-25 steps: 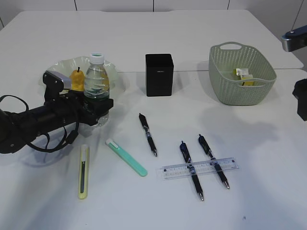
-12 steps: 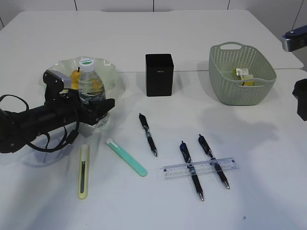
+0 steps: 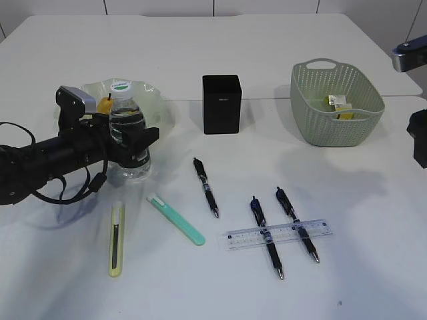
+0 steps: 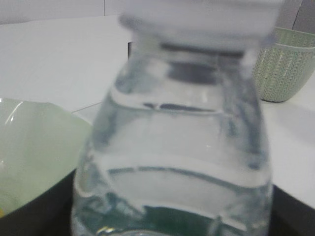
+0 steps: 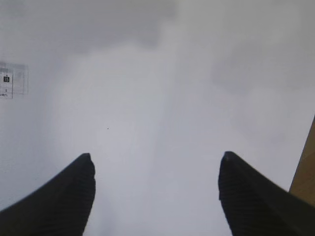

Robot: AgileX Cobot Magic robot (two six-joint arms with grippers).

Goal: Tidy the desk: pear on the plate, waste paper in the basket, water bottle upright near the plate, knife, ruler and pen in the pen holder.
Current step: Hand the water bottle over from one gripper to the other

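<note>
The water bottle (image 3: 127, 133) stands upright on the table just in front of the green plate (image 3: 157, 100); the yellow pear (image 3: 107, 103) lies on the plate. My left gripper (image 3: 135, 143) has a jaw on either side of the bottle (image 4: 172, 147), which fills the left wrist view; how firmly they press does not show. Crumpled waste paper (image 3: 339, 103) lies in the green basket (image 3: 333, 130). The black pen holder (image 3: 221, 103) stands mid-table. A yellow-green knife (image 3: 116, 239), a teal knife (image 3: 176, 219), three pens (image 3: 205, 187) and the clear ruler (image 3: 277, 233) lie in front. My right gripper (image 5: 155, 167) is open over bare table.
Two of the pens (image 3: 267, 237) cross the ruler. Parts of the right arm (image 3: 420, 137) show at the right edge. The plate's rim (image 4: 34, 147) and the basket (image 4: 288, 64) appear beside the bottle in the left wrist view. A ruler end (image 5: 12, 81) shows far left.
The bottle came down from a tilted, lifted pose to standing upright on the table. My left arm then rose slightly while the bottle stayed put. The right gripper has not moved.
</note>
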